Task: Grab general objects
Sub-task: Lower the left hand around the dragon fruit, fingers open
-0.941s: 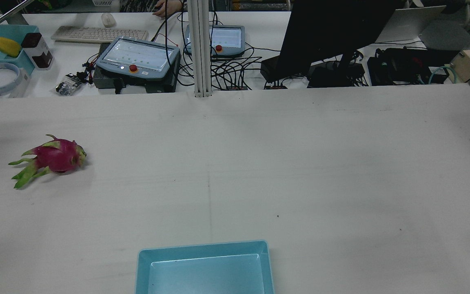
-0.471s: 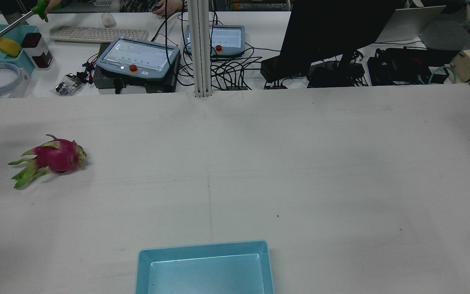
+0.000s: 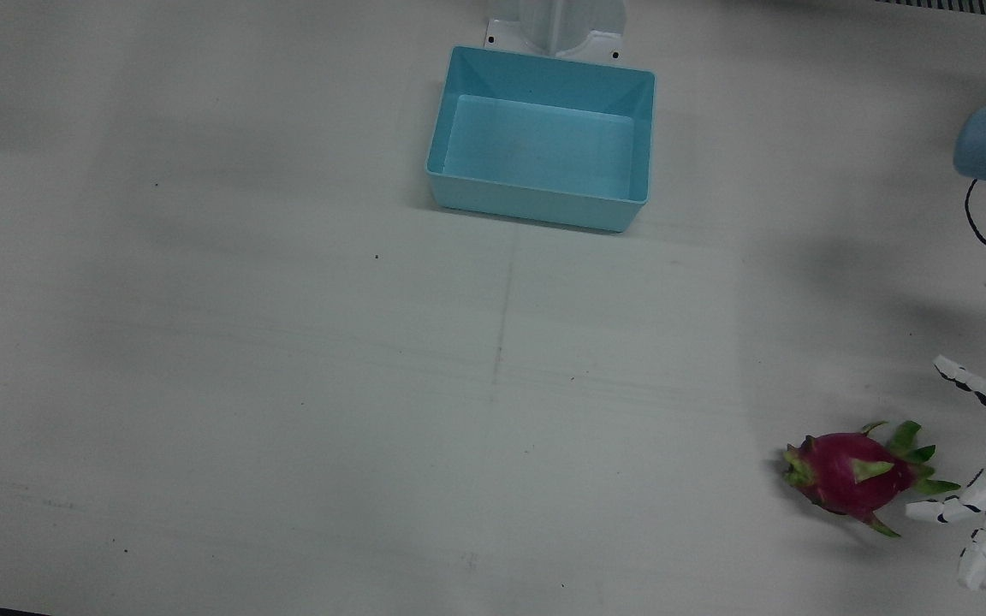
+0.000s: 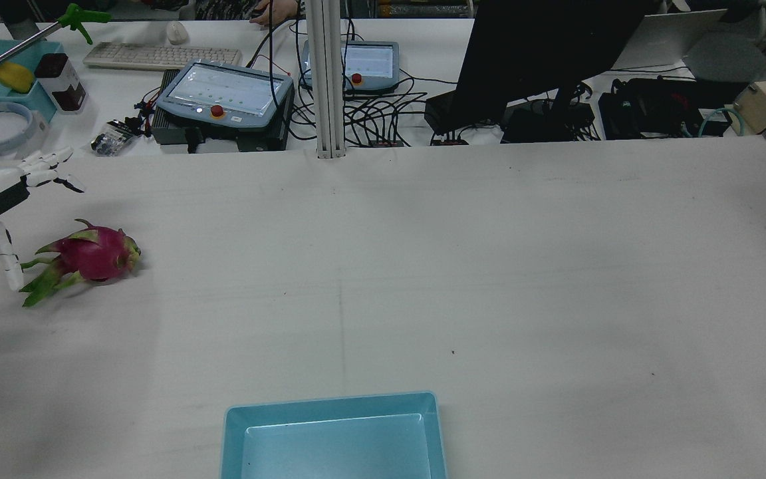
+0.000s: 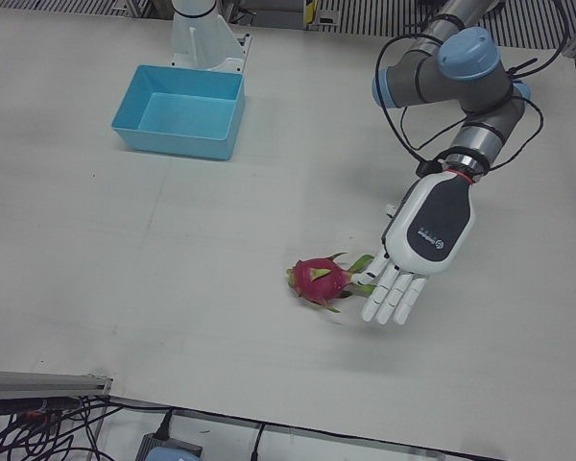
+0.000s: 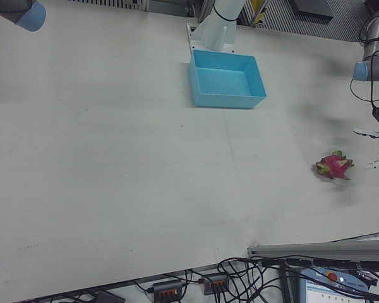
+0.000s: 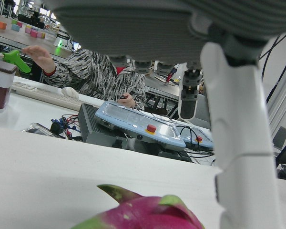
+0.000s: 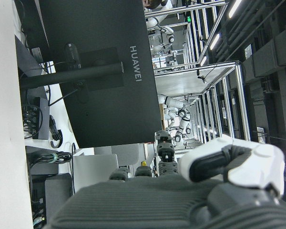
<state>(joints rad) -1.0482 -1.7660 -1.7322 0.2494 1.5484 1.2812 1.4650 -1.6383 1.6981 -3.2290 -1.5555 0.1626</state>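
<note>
While reaching for the fruit [image 5: 319, 279], go slow. Lying on its side on the bench [image 5: 125, 288], near the front edge, far from the blue box [image 5: 178, 146]. Left hand [image 5: 415, 254] just beside it, at the leafy end, open, fingers [image 5: 394, 298] pointing nearly sideways, holding nothing. Maybe touching the green leaves; hard to tell. Right hand [image 8: 181, 200]: wide open, and nowhere near the fruit.

Move the left hand over the fat red middle, not the leaves. Hold the fingers wide until on both sides of the round part. Then close gently all around. Do not push from the side: round, so likely to roll. Do not grab only the leaves: likely to bend and slip. Squeeze just enough to lift. Looks soft, so no hard pinching.
</note>
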